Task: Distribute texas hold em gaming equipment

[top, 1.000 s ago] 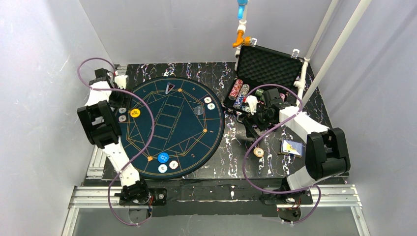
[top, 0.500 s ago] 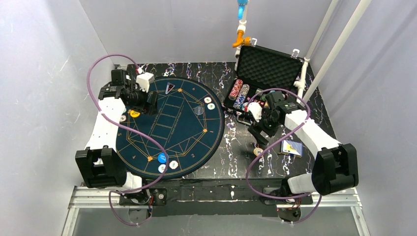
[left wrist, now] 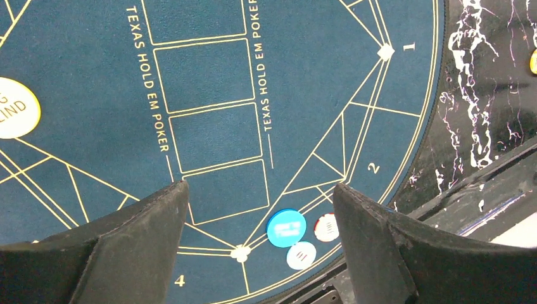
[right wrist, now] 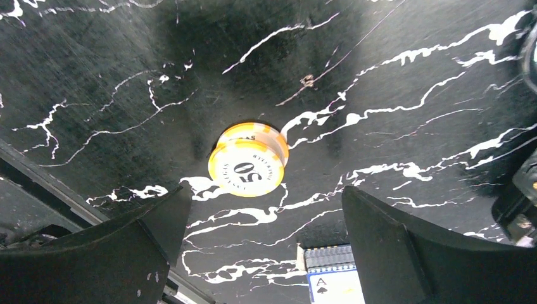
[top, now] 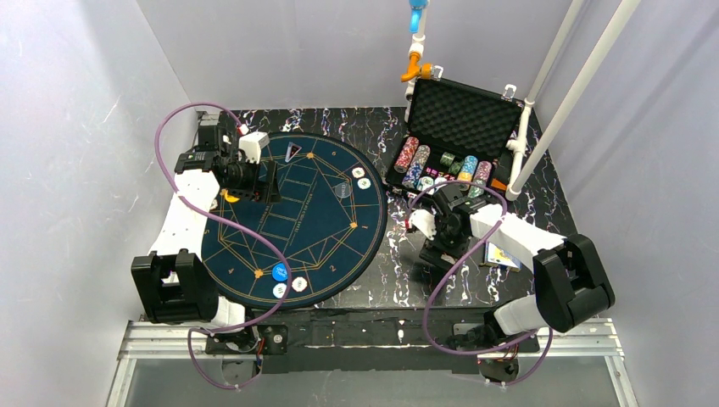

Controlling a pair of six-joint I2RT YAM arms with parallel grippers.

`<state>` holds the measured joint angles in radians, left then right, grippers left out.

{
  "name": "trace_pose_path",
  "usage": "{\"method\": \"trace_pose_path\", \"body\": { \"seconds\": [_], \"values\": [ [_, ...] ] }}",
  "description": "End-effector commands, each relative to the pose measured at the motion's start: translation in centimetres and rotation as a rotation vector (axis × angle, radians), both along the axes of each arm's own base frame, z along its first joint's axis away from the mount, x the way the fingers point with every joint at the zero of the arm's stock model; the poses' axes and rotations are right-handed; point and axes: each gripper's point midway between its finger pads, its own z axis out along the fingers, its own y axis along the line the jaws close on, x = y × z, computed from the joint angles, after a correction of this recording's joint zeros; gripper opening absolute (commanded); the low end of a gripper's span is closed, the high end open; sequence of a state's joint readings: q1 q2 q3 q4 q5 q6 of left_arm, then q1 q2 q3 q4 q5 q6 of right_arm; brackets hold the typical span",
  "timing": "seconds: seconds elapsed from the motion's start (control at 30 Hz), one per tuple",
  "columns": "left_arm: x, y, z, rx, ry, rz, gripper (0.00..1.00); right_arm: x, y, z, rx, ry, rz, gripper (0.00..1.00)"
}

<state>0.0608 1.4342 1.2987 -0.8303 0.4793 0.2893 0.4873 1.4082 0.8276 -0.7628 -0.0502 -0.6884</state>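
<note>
The right gripper (right wrist: 263,190) hangs wide open and empty above two offset orange chips (right wrist: 248,161) at frame centre. Closing off-centre could push the top one off. The left gripper (left wrist: 259,185), open and empty too, is above the mat (left wrist: 253,76).

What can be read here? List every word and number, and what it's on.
"TEXAS HOLD EM POKER", twice: mat
"1", "2", "4": mat's edge
"LIND", cut off: yellow disc
"50": orange chip
"A", spade: playing card
Blue disc, white chips: too blurred
</note>
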Motion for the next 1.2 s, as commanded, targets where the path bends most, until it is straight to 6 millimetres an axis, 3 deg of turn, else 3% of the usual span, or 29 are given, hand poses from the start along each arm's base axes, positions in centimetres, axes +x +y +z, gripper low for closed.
{"method": "trace_pose_path", "body": {
  "seconds": [0.0, 0.4, 0.6, 0.8, 1.17],
  "values": [
    [-0.8, -0.8, 0.8, -0.038, -0.011, -0.005, 0.83, 0.4, -0.1, -0.7, -0.015, -0.041, 0.023, 0.98],
    [-0.8, -1.0, 0.6, -0.056, 0.006, 0.002, 0.83, -0.3, 1.2, -2.1, 0.019, -0.015, 0.051, 0.94],
    [-0.7, -0.9, 0.5, -0.046, 0.006, 0.004, 0.83, -0.5, 1.3, -2.6, 0.012, 0.020, 0.057, 0.80],
    [-0.6, -0.8, 0.4, -0.046, 0.009, 0.007, 0.83, -0.7, 1.1, -2.7, 0.005, 0.031, 0.064, 0.56],
    [-0.4, -0.8, 0.1, -0.047, 0.023, 0.014, 0.84, 0.5, 4.3, 0.4, 0.099, 0.009, 0.090, 0.19]
  ]
}}
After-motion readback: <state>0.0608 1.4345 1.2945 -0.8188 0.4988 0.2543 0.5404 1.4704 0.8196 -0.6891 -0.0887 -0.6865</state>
